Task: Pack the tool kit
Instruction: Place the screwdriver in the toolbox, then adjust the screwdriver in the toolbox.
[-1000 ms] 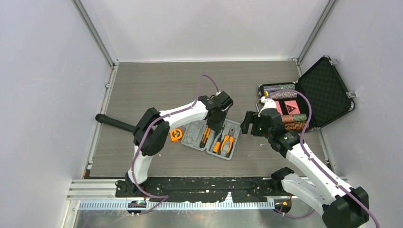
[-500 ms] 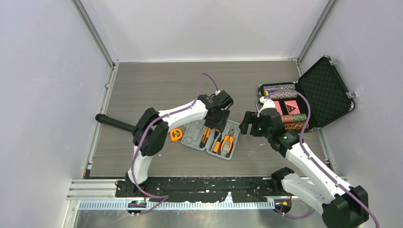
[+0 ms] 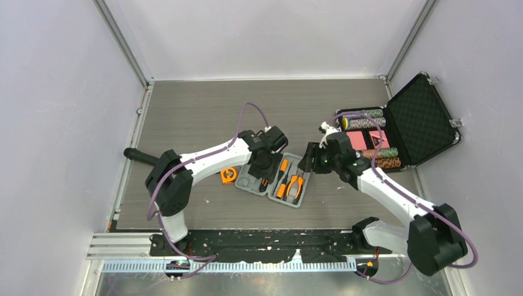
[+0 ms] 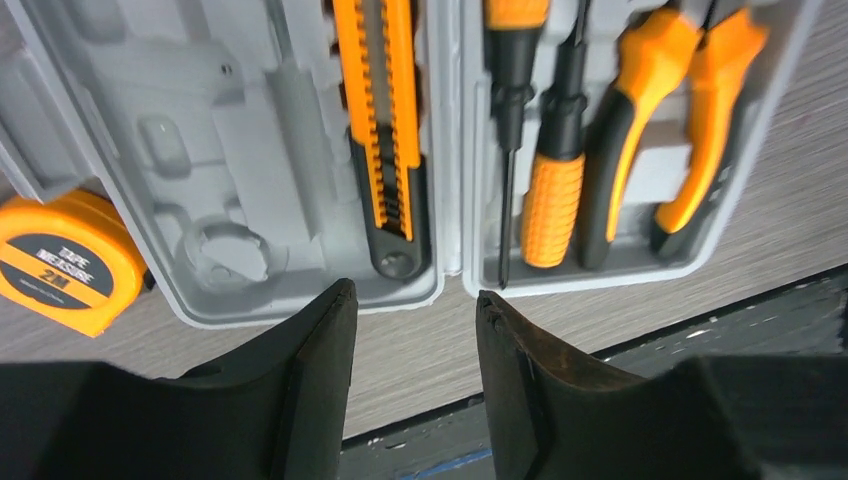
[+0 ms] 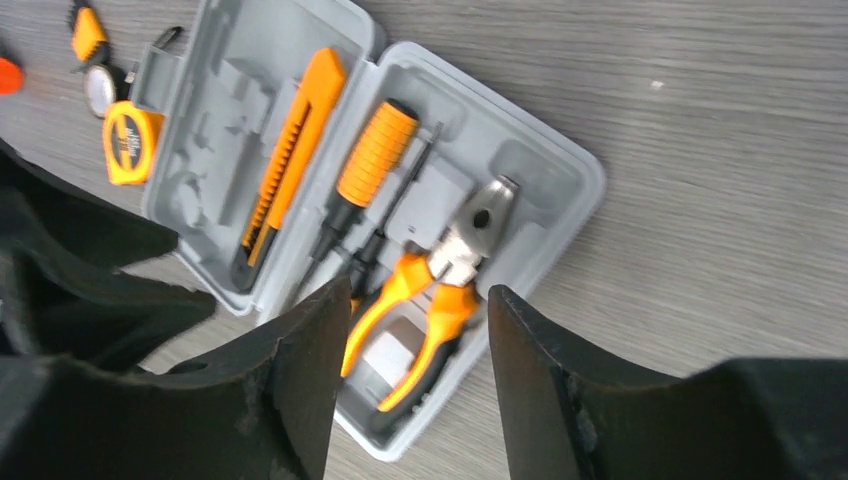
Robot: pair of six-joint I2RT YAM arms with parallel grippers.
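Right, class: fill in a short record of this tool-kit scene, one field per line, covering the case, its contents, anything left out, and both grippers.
Case: flat grey plastic hinged case, lying open
Left half: orange-and-black utility knife
Right half: orange-and-black screwdrivers, orange-handled pliers
Outside case: orange tape measure, beside the left half
Left gripper: open, empty
Right gripper: open, empty

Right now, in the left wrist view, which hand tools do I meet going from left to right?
In order: round orange tape measure → orange-and-black utility knife → thin black-shafted screwdriver → screwdriver with ribbed orange grip → orange-handled pliers.
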